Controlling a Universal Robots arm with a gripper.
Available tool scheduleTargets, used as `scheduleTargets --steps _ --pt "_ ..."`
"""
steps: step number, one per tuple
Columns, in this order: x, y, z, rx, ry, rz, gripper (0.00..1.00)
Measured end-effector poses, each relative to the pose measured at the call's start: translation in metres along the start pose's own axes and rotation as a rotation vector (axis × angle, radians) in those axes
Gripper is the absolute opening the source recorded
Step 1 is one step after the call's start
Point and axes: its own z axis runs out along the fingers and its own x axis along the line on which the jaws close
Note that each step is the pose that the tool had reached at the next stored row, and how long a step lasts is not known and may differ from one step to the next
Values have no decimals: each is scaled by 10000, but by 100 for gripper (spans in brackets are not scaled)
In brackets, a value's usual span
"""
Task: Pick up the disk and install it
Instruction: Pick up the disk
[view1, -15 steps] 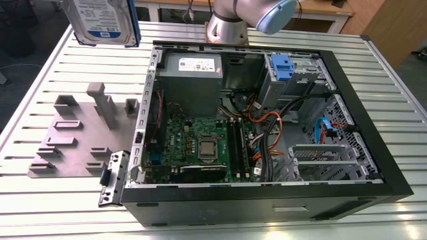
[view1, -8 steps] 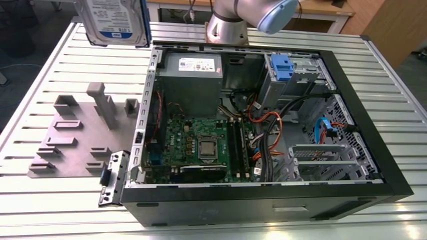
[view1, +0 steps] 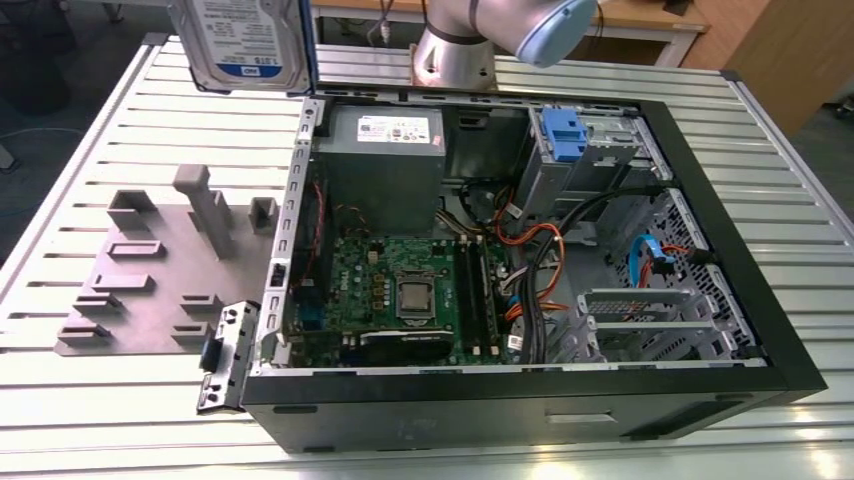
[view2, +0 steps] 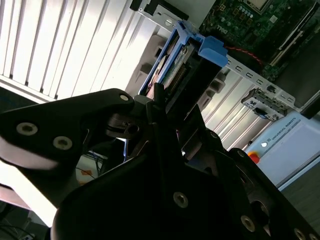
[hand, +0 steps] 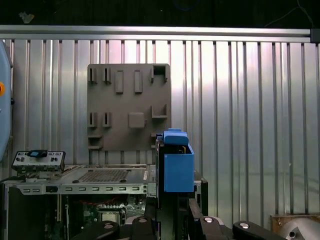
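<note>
a robotics lab: slatted aluminium workbench (view1: 80, 150), robot arm base (view1: 454, 58), opened computer case (view1: 534, 402), grey fixture plate (view1: 147, 300).

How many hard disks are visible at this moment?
1. The disk is held in the hand above the slatted table, at the exterior view's upper left. The drive cage in the computer case may hide another.

The disk (view1: 251, 40) (white-and-blue label, blue rails) hangs upright in midair.
</note>
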Motion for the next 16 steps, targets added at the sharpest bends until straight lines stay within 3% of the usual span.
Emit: scheduleTargets --steps 8,16 --pt "-4 -219 -4 -1 0 0 35" --pt "-8 -400 -8 -1 0 0 35"
